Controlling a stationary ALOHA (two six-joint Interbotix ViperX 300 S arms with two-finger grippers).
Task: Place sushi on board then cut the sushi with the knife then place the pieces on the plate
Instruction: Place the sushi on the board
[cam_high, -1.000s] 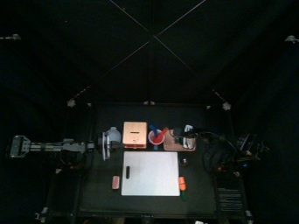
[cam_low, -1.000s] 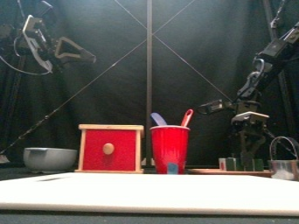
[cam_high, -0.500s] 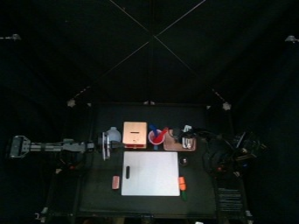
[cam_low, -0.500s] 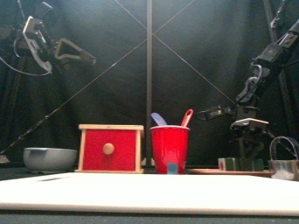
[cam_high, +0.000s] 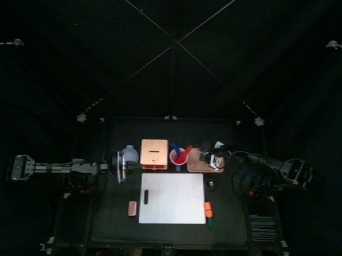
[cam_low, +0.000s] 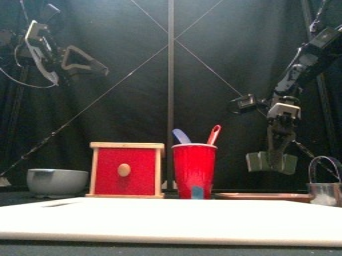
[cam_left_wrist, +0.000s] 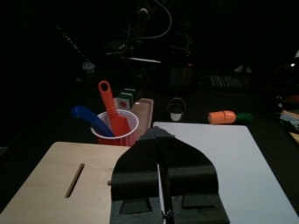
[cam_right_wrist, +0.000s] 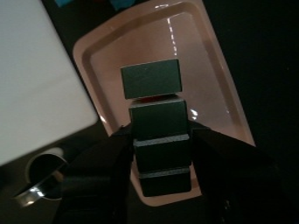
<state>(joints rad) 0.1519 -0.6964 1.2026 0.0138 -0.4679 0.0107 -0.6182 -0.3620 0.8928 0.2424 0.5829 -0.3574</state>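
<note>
Sushi roll (cam_right_wrist: 158, 122), dark-green blocks, pinched by right gripper (cam_right_wrist: 162, 150) above glossy pink tray (cam_right_wrist: 201, 44); left gripper (cam_left_wrist: 159, 136) closed.

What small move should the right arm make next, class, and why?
Probably carry the sushi roll sideways until it is over the white board. The right end effector grips the roll, which hangs clear above the pink tray, and no sushi is on the board yet.

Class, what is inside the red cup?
The red cup holds a blue knife and a red spatula; only their upper ends show, the rest hidden by its wall.
</note>
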